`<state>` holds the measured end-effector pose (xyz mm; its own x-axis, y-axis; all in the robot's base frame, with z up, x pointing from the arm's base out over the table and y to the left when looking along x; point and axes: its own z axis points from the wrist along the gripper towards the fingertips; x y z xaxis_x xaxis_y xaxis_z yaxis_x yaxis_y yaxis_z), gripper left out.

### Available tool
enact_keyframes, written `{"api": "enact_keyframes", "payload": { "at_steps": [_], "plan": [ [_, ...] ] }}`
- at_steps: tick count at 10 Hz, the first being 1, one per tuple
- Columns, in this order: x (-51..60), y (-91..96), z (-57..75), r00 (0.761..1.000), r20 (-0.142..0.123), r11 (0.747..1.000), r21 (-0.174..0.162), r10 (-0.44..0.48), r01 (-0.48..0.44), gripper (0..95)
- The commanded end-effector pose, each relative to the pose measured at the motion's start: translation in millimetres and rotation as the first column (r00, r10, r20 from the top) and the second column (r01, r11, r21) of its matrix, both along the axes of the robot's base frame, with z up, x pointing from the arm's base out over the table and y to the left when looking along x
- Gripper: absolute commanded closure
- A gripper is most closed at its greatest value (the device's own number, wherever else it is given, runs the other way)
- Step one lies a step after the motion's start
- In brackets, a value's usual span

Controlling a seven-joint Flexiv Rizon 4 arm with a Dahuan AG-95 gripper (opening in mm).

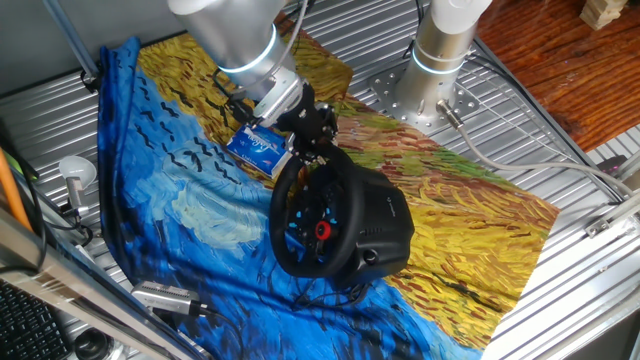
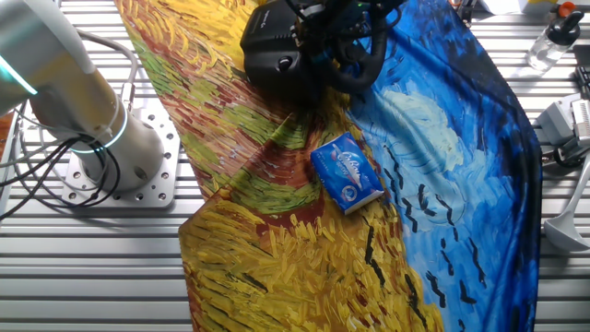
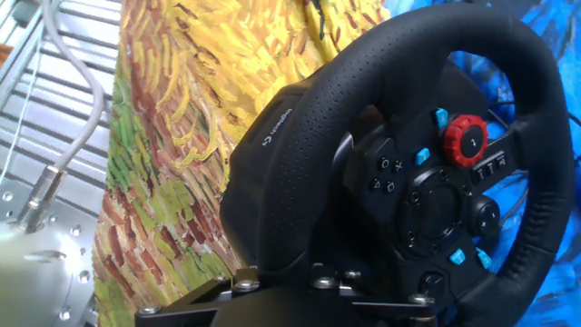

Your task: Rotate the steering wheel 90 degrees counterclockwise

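One fixed view shows the steering wheel [image 1: 322, 222] standing on its bulky black base [image 1: 385, 225] in the middle of a painted cloth [image 1: 190, 190] spread over the table. The gripper [image 1: 312, 128] is placed at the top of the rim, just beside a small blue-and-white box [image 1: 256, 145] lying behind the wheel. Whether the fingers are clamped on the rim or merely near it cannot be told here.

The other fixed view shows the steering wheel [image 2: 355, 46] at the far edge of the picture, with the gripper [image 2: 334, 11] partly cut off by the frame above it; the box [image 2: 348, 171] lies apart from the wheel, nearer the camera. The jaws are not resolved in this view either.

The hand view is filled by the steering wheel [image 3: 408, 163], with the red button [image 3: 466, 139] at the upper right of the hub and the rim running close before the gripper body at the bottom edge. The fingertips are not seen, so the grasp cannot be confirmed.

The step in hand is judged to be the seating of the gripper on the rim, with the turn not yet evident. For the next move, a firm hold is called for, followed by an arc about the hub rather than a straight pull, so that the base is not dragged across the cloth.
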<state>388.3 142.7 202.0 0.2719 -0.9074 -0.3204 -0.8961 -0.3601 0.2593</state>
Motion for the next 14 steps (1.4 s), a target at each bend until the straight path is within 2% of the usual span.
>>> {"api": "enact_keyframes", "payload": {
  "at_steps": [1, 4, 5, 7, 12, 14],
  "plan": [
    [0.2, -0.8, -0.4, 0.998, 0.016, 0.998, -0.001, 0.057, -0.057, 95.0],
    [0.1, -1.0, -0.5, 0.993, 0.048, 0.994, 0.001, 0.112, -0.112, 95.0],
    [0.0, -1.2, -0.8, 0.989, 0.072, 0.991, -0.004, 0.133, -0.133, 95.0],
    [0.5, -1.7, -1.6, 0.983, 0.099, 0.988, -0.007, 0.155, -0.155, 95.0],
    [2.9, -4.0, -6.5, 0.975, 0.122, 0.982, 0.016, 0.186, -0.189, 95.0],
    [4.4, -5.1, -8.8, 0.967, 0.139, 0.976, 0.011, 0.212, -0.216, 95.0]
  ]
}}
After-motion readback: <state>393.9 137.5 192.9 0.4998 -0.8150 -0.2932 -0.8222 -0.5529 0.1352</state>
